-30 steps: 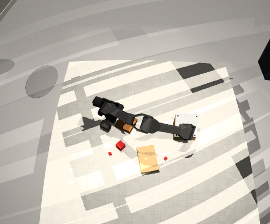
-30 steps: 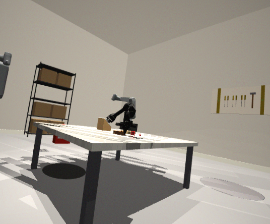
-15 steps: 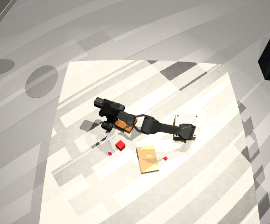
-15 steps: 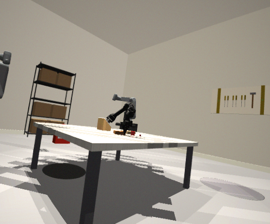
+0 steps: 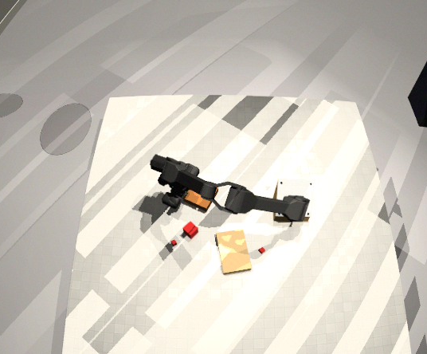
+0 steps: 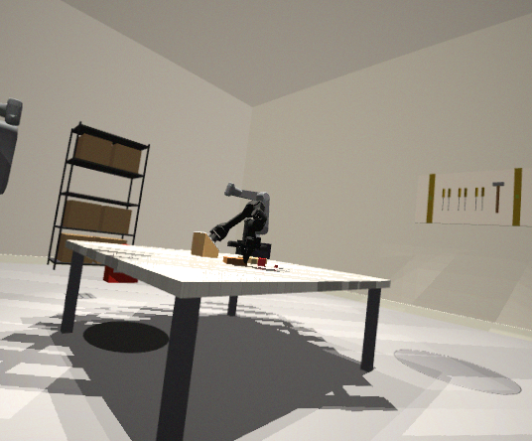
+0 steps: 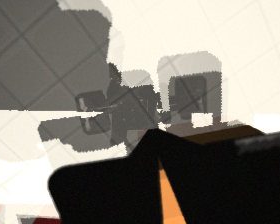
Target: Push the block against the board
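The orange square block point(image 5: 197, 200) point(image 6: 232, 260) point(image 7: 171, 202) lies flat under the arm, which hides part of it in the top view. The pale yellow board point(image 5: 233, 252) lies flat, nearer the bottom of that view and to the right of the block. A strip of table shows between the two, so they are apart. My gripper point(image 5: 181, 192) point(image 6: 245, 262) point(image 7: 153, 134) is shut and empty. It points down beside the block's left side, on the side away from the board. Whether the tips touch the block is hidden.
A red cube point(image 5: 190, 230) point(image 6: 261, 261) lies just below the block in the top view. Two tiny red cubes lie apart, one near it point(image 5: 174, 242) and one right of the board point(image 5: 261, 250). A white-topped wooden box point(image 5: 292, 189) point(image 6: 203, 244) stands by the arm's base.
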Available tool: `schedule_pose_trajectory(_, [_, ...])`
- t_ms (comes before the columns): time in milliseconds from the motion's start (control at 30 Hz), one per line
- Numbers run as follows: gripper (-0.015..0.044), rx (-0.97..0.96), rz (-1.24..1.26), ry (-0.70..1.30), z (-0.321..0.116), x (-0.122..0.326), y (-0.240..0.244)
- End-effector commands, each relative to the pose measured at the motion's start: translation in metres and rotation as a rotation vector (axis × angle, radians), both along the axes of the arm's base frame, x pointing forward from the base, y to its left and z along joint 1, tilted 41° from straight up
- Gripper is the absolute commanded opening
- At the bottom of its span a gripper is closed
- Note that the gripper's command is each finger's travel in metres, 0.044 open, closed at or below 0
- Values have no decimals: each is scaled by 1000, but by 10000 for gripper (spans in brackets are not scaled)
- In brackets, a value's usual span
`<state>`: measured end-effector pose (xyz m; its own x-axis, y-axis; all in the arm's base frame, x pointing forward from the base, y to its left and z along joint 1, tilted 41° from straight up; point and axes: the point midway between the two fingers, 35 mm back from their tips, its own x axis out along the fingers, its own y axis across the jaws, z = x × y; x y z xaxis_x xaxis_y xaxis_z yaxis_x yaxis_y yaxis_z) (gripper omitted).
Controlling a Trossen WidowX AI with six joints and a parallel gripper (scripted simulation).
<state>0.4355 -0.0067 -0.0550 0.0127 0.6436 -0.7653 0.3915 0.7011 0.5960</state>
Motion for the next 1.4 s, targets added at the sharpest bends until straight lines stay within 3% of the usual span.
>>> schedule_pose_trajectory(0, [0,6,2,13,-2,-6,4])
schedule_pose_trajectory(1367, [0,7,2,15,5,-32,12])
